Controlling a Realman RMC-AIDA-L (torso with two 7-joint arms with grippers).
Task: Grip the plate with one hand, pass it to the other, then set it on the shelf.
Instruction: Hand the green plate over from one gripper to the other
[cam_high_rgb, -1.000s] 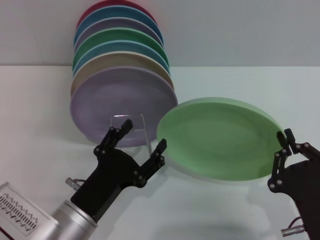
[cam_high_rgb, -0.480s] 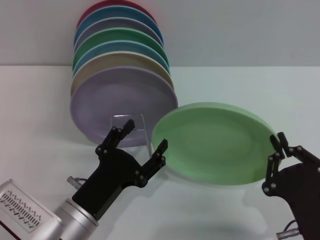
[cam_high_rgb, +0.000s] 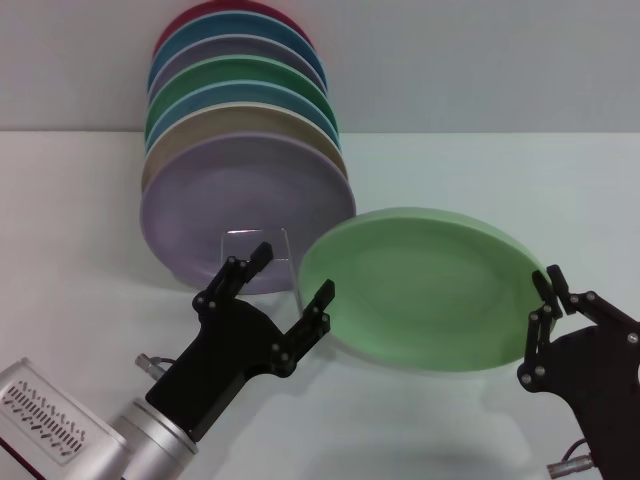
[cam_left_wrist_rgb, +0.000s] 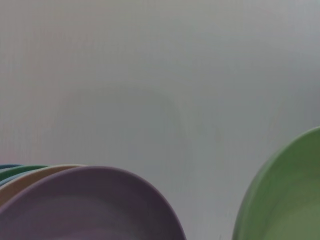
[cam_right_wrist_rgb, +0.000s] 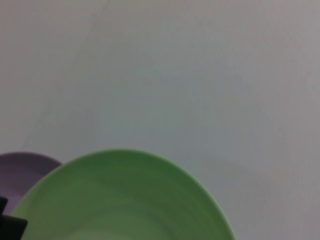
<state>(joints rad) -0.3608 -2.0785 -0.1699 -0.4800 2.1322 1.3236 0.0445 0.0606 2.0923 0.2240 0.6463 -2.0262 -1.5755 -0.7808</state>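
Floating mid-air above white table, tilted: mint plate, right rim pinched by right gripper near table's front right. Left gripper spread wide, one finger right at plate's left rim, contact unclear. Wire shelf just behind left gripper, lavender plate at front of leaning plate stack toward table's back left.

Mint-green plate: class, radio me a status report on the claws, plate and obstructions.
Right claw shut on mint-green plate, held tilted above table. Left claw open beside plate's left edge, not gripping. Rack partly behind left claw, lavender plate leaning behind it.
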